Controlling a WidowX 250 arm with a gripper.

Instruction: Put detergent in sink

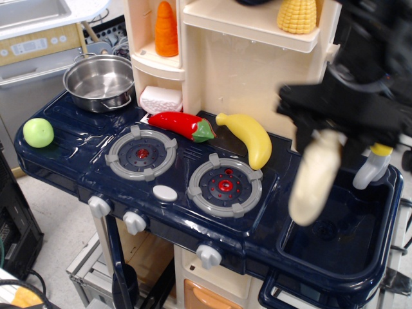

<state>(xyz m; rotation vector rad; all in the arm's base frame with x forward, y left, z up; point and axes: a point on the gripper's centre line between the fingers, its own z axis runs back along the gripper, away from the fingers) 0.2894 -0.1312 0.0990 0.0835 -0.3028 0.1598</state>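
Observation:
The cream detergent jug (313,179) hangs blurred from my black gripper (331,132), which is shut on its top. It is in the air over the left rim of the dark navy sink (335,225) at the right end of the toy kitchen. The sink's grey faucet with the yellow top (375,161) is partly hidden behind my arm. The jug's handle is not discernible in the blur.
A yellow banana (248,136) and a red pepper (180,123) lie behind two burners (224,185). A steel pot (100,80) and a green ball (38,132) are at the left. A carrot (167,29) and corn (297,14) sit on the shelves.

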